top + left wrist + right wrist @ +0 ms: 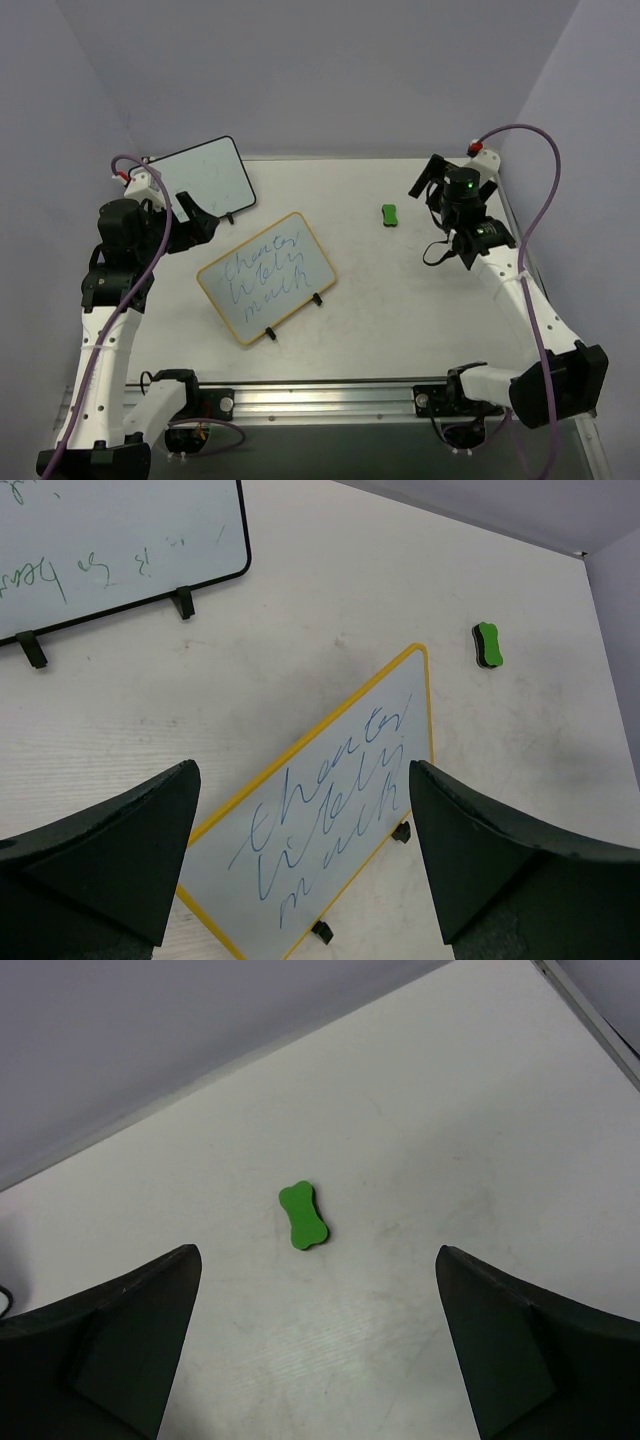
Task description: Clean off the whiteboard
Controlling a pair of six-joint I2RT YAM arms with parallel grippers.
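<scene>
The yellow-framed whiteboard (265, 277) lies flat at the table's middle left, with blue handwriting across it and two black clip feet on its near long edge. In the left wrist view the whiteboard (335, 815) lies below and between my fingers. My left gripper (197, 220) hovers open and empty past its far left corner, also seen in the left wrist view (302, 772). A green bone-shaped eraser (390, 214) lies on the table right of the board. It shows in the left wrist view (487, 645) and right wrist view (303, 1216). My right gripper (432, 205) is open and empty, raised just right of the eraser (315, 1252).
A black-framed whiteboard (205, 178) with faint green marks lies at the back left, close behind my left gripper; it also shows in the left wrist view (110, 540). Walls close in the table's back and sides. A metal rail (320, 398) runs along the near edge.
</scene>
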